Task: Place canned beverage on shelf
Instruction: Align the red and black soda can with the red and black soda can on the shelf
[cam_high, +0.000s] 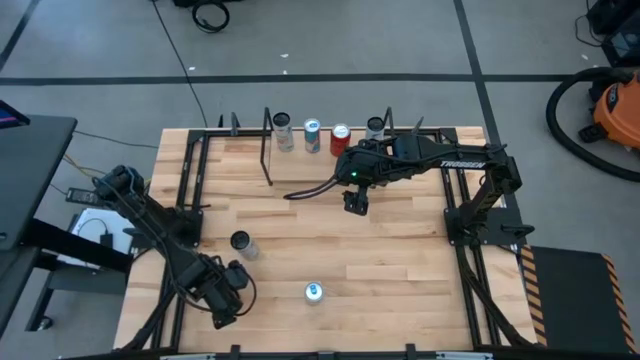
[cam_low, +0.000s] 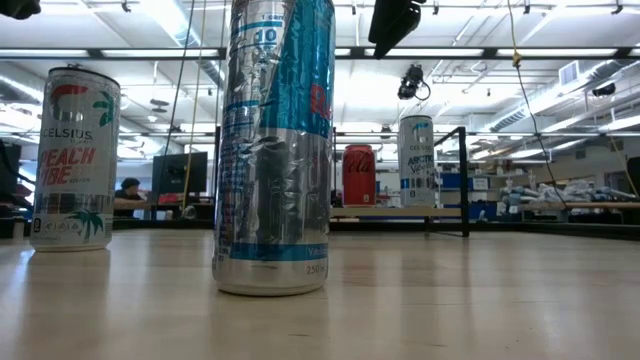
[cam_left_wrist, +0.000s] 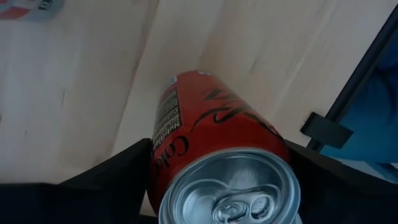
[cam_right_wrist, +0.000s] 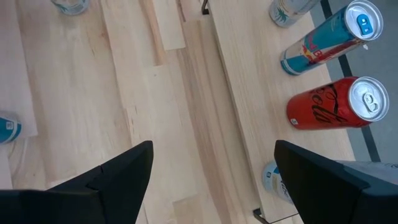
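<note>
My left gripper (cam_high: 228, 295) is near the table's front left and is shut on a red cola can (cam_left_wrist: 205, 137), which its own body hides in the high view. My right gripper (cam_high: 355, 203) hangs open and empty above the table just in front of the shelf (cam_high: 320, 152). It also shows in the low view (cam_low: 392, 25). The shelf's board (cam_right_wrist: 249, 93) bears several upright cans, among them a red one (cam_right_wrist: 329, 106) and a blue-and-silver one (cam_right_wrist: 326, 37). Two more cans stand on their bases on the table: a white Celsius can (cam_high: 243, 245) and a blue-and-silver can (cam_high: 314, 292). My left gripper pinches the red can's upper side wall (cam_left_wrist: 163, 155), just below the rim, between its two fingers, one on each side. The fingers come from above, pointing down along the can. The can's top faces up toward the wrist. Whether its base rests on the table I cannot tell.
Black metal frames run along the table's left (cam_high: 190, 190) and right (cam_high: 455, 200) sides, and a black rod (cam_left_wrist: 360, 62) passes close by the left gripper. A black cable (cam_high: 310, 190) trails under the right arm. Bare tabletop (cam_high: 400, 270) lies between the shelf and the front edge.
</note>
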